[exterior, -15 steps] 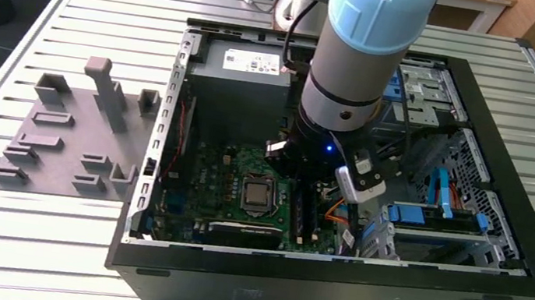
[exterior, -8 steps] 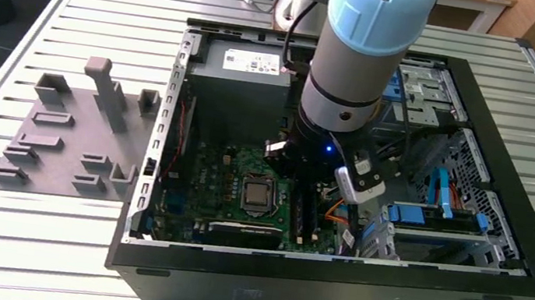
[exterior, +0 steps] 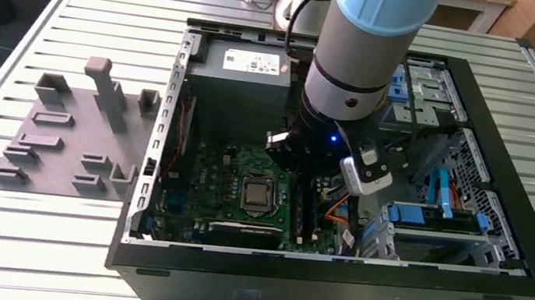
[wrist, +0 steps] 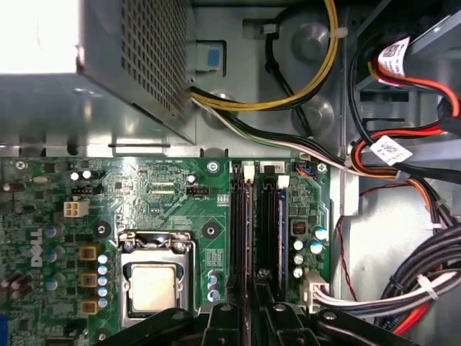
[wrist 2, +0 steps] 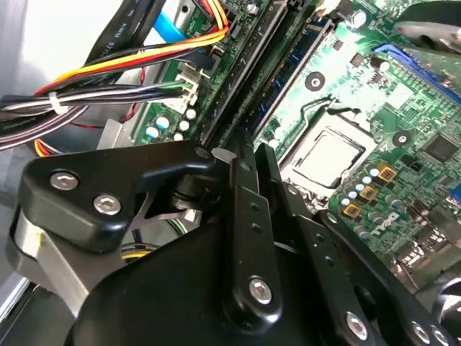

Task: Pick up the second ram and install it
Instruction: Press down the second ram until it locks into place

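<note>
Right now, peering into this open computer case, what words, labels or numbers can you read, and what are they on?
White sticker on the grey metal power supply box: print too small to read.
White paper tags on the red and black cables: code-like marks, too blurred to read.
Green motherboard: a white maker's mark lying sideways near its edge, left unquoted; the tiny part codes are unreadable.

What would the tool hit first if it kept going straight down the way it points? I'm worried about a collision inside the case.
Probably the black memory slots on the green motherboard, directly under the tool; the gap is unclear.
</note>
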